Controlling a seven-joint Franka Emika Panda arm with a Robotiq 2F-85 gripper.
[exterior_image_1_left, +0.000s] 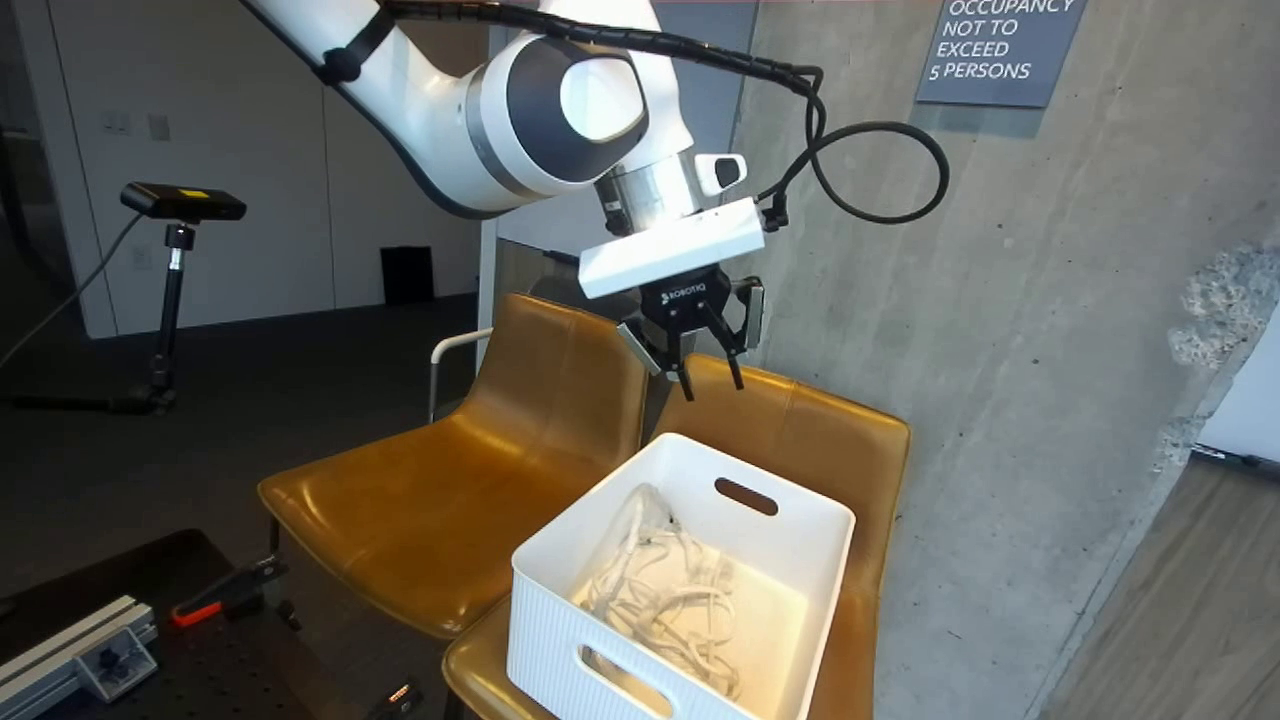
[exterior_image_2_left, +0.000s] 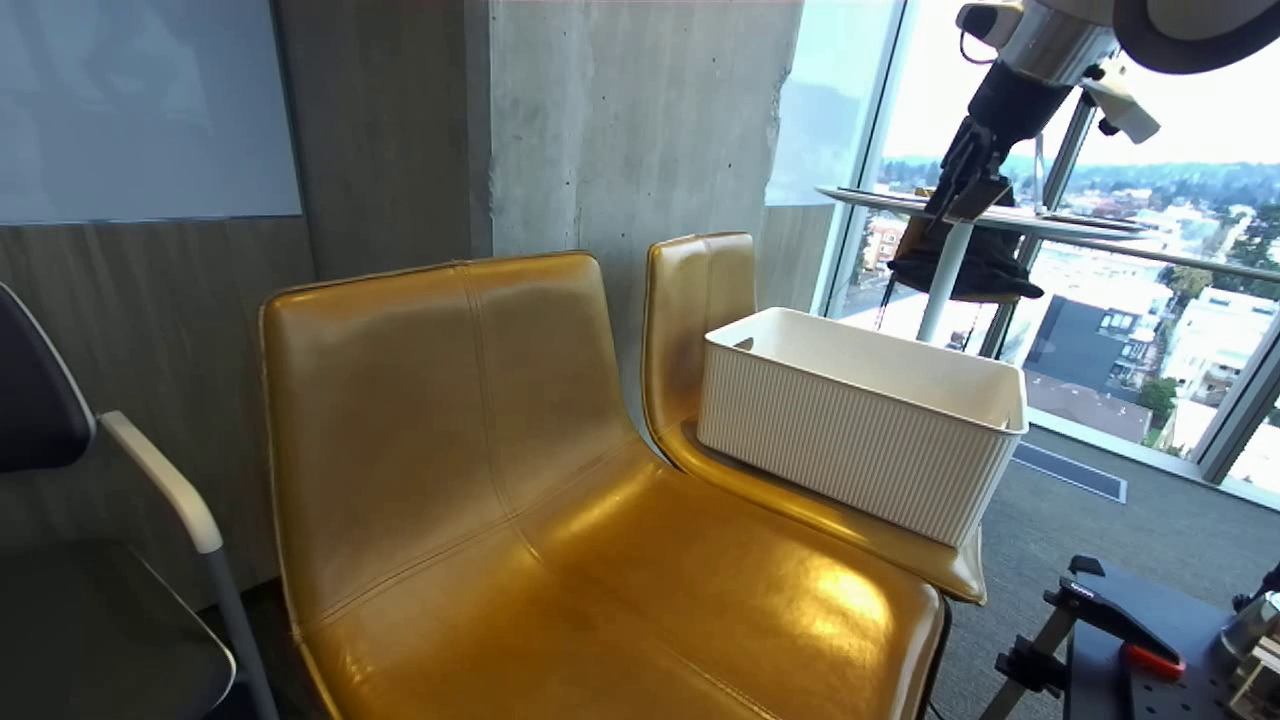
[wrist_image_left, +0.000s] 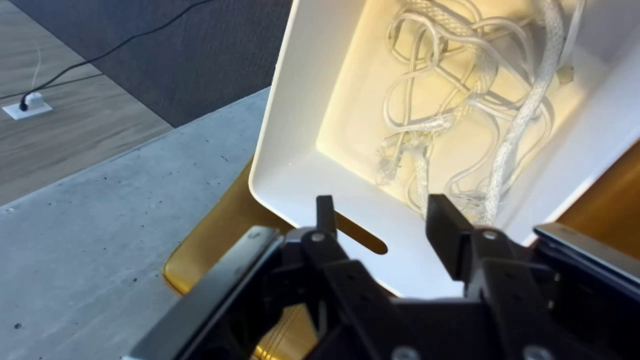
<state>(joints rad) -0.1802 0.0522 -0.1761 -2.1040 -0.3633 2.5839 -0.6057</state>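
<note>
Overhead, the arm (exterior_image_1_left: 570, 110) bent at its wrist (exterior_image_1_left: 650, 193) and pointed the gaping pincer (exterior_image_1_left: 714, 391) steeply down, its fingers (wrist_image_left: 326, 215) parted, above the white bin (exterior_image_1_left: 550, 610), where tangled white cords (wrist_image_left: 521, 120) lay; the bin sat on a tan chair (exterior_image_1_left: 845, 435).

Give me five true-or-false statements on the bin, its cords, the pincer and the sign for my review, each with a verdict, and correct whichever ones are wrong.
1. White cords lie tangled inside the white bin. True.
2. The white bin stands on the floor. False: it rests on the seat of a golden-brown chair.
3. The pincer is open and holds nothing. True.
4. The pincer is touching the white bin. False: it hangs higher than the white bin, apart from it in both exterior views.
5. The blue-grey sign gives a limit of 5 persons. True.
</note>
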